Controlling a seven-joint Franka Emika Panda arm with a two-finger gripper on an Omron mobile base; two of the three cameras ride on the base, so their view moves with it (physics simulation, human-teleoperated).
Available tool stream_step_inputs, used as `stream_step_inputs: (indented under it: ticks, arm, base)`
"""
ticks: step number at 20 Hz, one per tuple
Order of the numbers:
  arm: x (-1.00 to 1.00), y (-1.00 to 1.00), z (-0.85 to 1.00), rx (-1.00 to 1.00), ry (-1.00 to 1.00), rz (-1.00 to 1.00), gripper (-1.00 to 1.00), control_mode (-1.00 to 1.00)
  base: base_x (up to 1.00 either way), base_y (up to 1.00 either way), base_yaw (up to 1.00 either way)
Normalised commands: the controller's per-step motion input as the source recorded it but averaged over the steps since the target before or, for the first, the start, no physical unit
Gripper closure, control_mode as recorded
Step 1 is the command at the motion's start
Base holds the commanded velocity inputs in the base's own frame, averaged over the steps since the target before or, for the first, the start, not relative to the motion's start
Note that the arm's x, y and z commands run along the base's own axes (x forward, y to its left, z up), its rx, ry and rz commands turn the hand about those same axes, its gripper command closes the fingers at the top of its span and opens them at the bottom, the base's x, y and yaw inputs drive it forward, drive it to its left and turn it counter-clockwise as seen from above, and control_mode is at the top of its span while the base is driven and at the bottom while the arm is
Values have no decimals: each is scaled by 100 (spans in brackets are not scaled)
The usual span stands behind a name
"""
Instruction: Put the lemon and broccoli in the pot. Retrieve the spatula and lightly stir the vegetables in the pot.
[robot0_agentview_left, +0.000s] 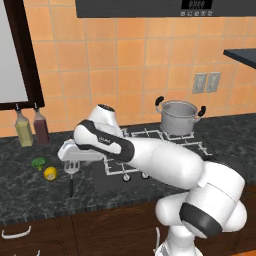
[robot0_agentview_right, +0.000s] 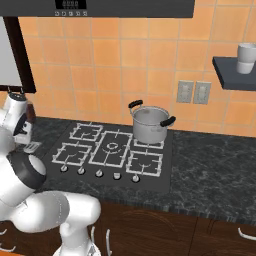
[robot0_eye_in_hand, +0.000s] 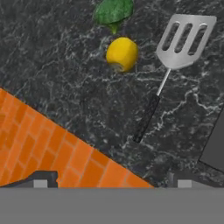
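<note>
The lemon (robot0_agentview_left: 50, 173) (robot0_eye_in_hand: 122, 54) lies on the dark counter left of the stove, with the broccoli (robot0_agentview_left: 38, 162) (robot0_eye_in_hand: 113, 11) touching or nearly touching it. Beside them is the spatula (robot0_agentview_left: 73, 167) (robot0_eye_in_hand: 185, 40), flat on the counter, its thin black handle (robot0_eye_in_hand: 146, 117) pointing to the counter's front edge. My gripper (robot0_agentview_left: 71, 158) (robot0_eye_in_hand: 113, 181) hovers above this group, open, its fingertips (robot0_eye_in_hand: 41, 180) wide apart and holding nothing. The steel pot (robot0_agentview_left: 178, 118) (robot0_agentview_right: 149, 123) stands on the back right burner, far from the hand.
Two bottles (robot0_agentview_left: 24, 129) (robot0_agentview_left: 41, 128) stand against the wall behind the vegetables. The gas stove (robot0_agentview_left: 150, 145) (robot0_agentview_right: 112, 150) lies between them and the pot. The counter's front edge (robot0_eye_in_hand: 83, 142) is near, with orange floor beyond. A wall shelf with a cup (robot0_agentview_right: 245, 58) hangs at right.
</note>
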Motion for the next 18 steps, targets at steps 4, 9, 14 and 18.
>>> stream_step_inputs:
  ticks: [4, 9, 14, 18]
  arm:
    - [38, 43, -26, 1, 17, -16, -100, -100]
    - [29, 41, -43, -5, 11, -15, -100, -100]
    - [19, 15, -34, -1, 4, -22, -100, -100]
    - [4, 27, -44, 0, 1, -23, -100, -100]
  base:
    - [0, 0, 0]
    - [0, 0, 0]
    - [0, 0, 0]
    - [0, 0, 0]
